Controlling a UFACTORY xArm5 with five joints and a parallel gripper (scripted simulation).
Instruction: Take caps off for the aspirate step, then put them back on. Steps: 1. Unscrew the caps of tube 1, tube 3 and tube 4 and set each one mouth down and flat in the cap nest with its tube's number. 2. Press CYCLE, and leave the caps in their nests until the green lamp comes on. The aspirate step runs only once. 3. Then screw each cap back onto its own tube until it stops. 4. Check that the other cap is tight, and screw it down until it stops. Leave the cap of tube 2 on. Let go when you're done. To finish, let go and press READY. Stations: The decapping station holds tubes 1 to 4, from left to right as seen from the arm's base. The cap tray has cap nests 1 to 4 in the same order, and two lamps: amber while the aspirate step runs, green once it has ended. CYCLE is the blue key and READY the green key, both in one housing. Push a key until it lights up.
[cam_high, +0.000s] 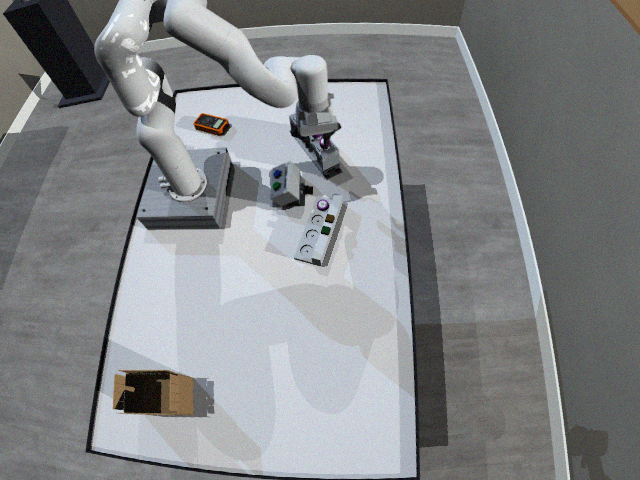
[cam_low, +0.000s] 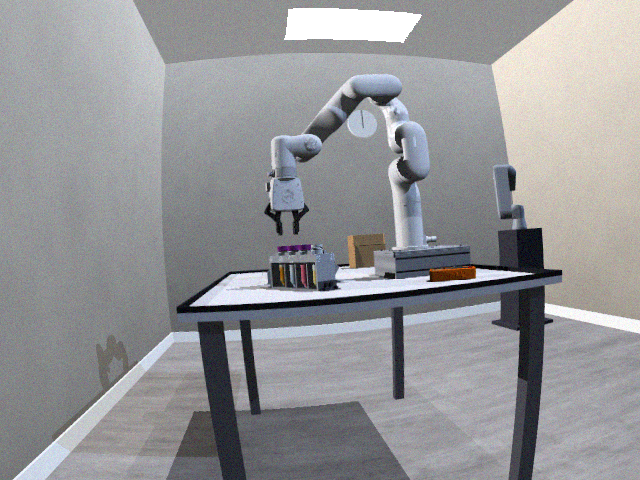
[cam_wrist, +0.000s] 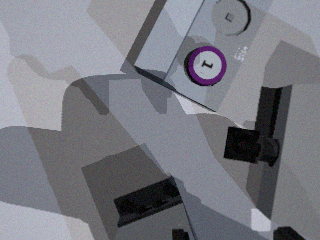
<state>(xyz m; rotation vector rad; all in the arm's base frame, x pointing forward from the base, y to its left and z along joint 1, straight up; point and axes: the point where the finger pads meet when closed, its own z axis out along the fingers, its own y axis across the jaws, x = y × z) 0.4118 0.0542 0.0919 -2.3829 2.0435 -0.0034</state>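
The decapping station (cam_low: 301, 268) stands near the table's edge, with three purple caps (cam_low: 294, 248) on its tubes. The tube at the right end in the exterior view shows no cap. My gripper (cam_low: 286, 225) hangs well above the station, fingers half open with nothing between them. From above it covers most of the station (cam_high: 326, 157). The cap tray (cam_high: 320, 232) lies beside it. A purple cap marked 1 (cam_high: 323, 204) lies flat in the end nest, and it also shows in the wrist view (cam_wrist: 205, 65). The other nests are empty. The tray's two lamps (cam_high: 327, 223) look unlit.
The key housing (cam_high: 285, 184) with the blue key (cam_high: 278, 173) and the green key (cam_high: 276, 184) stands between the tray and the arm's base block (cam_high: 186, 191). An orange device (cam_high: 211, 123) lies at the back. A cardboard box (cam_high: 153, 392) sits at the far corner.
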